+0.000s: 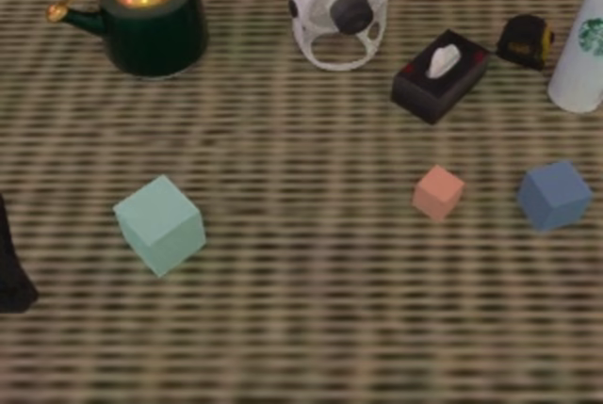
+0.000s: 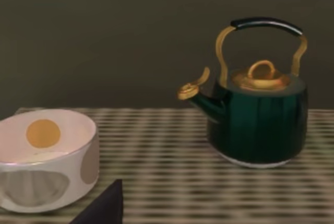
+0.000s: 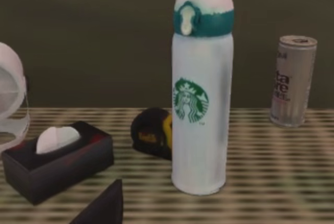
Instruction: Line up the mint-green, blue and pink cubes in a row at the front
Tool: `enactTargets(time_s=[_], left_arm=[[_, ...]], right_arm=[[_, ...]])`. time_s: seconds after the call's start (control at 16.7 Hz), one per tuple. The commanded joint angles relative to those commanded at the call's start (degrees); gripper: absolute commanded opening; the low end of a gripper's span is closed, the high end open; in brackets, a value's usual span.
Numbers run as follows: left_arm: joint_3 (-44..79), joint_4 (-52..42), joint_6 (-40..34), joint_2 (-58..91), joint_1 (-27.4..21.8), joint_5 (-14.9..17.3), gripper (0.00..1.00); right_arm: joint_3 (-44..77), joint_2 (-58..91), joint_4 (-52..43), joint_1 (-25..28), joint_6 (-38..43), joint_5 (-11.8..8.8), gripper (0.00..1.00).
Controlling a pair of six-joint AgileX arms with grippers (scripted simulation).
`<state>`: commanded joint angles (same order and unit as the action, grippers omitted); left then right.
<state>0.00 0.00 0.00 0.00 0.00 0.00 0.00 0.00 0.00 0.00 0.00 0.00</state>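
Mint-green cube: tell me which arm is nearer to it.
Left. The left arm shows at the table's left edge, just left of the mint-green cube. The right arm is out of the top view, so it cannot be placed.

The mint cube (image 1: pixel 159 224), blue cube (image 1: pixel 554 195) and pink cube (image 1: pixel 438 192) all look matt and smooth, with no shine. The counter (image 1: pixel 301 310) has a rough woven look, like a striped cloth. The kettle (image 2: pixel 258 117) is glossy dark-green enamel with polished brass-like lid and handle. The flask (image 3: pixel 202 96) is smooth satin white. The can (image 3: pixel 293 81) looks like brushed metal. The tissue box (image 3: pixel 57 160) is matt black, with soft white paper.
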Motion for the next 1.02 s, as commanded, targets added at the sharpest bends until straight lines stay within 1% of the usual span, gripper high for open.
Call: enactTargets(time_s=[0.24,0.48,0.72,1.02], left_arm=[[0.00,0.00,0.00,0.00,0.00,0.00,1.00],[0.00,0.00,0.00,0.00,0.00,0.00,1.00],[0.00,0.00,0.00,0.00,0.00,0.00,1.00],[0.00,0.00,0.00,0.00,0.00,0.00,1.00]], right_arm=[[1.74,1.74,-1.22,0.54,-0.38,-0.08,1.00],[12.39,12.54,-8.09,3.14,-2.56,-0.14,1.00],[30.04,32.94,-19.25,7.00,-6.06,0.06,1.00],[55.13,65.97,-36.37,12.83,-11.27,0.16,1.00]])
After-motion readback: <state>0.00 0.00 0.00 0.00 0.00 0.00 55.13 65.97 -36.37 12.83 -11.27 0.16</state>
